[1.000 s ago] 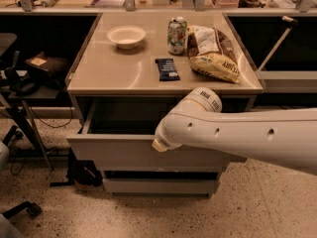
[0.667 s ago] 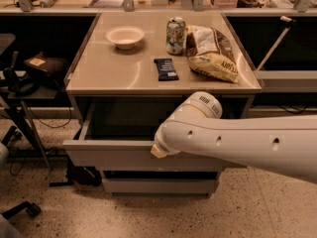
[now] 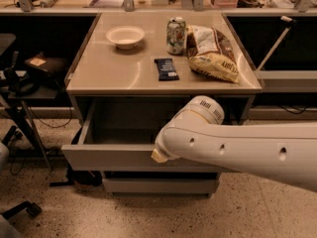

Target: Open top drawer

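Gripper [image 3: 159, 155] at the front lip of the top drawer [image 3: 106, 157], tucked under our white arm [image 3: 237, 148].
We cannot tell whether it is open or closed: the arm covers most of it and the drawer's right half. The grey, flat-fronted drawer stands pulled out from under the table [image 3: 124, 78], its inside in shadow. Farther back on the table are a dark bar [image 3: 166, 68], a can [image 3: 176, 35], a chip bag [image 3: 213, 53] and a white bowl [image 3: 125, 36].

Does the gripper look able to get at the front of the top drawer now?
Probably yes: the gripper sits right at the upper edge of the top drawer front, and nothing stands between them.
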You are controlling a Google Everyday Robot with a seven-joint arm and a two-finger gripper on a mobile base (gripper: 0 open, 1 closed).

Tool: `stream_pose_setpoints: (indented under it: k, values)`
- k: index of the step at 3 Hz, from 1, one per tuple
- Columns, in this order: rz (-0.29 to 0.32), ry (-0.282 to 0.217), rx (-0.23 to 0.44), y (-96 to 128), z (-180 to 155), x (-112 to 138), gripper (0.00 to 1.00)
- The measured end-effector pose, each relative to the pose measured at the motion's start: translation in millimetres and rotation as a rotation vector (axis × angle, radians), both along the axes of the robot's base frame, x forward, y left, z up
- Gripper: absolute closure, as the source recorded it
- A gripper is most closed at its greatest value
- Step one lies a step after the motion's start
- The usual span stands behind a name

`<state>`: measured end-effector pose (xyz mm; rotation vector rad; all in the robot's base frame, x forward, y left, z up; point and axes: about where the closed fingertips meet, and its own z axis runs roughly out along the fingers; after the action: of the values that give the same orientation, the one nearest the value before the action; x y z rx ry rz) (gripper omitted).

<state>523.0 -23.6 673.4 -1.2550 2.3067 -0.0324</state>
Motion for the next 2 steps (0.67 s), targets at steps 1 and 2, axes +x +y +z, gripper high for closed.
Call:
stream_pose_setpoints:
  k: [1,2]
  values:
    - [0.000,0.000,0.000,-0.6,0.3,-1.5,1.00]
    - [-0.011,-0.002,-0.006,-3.4,1.0,-12.5,1.00]
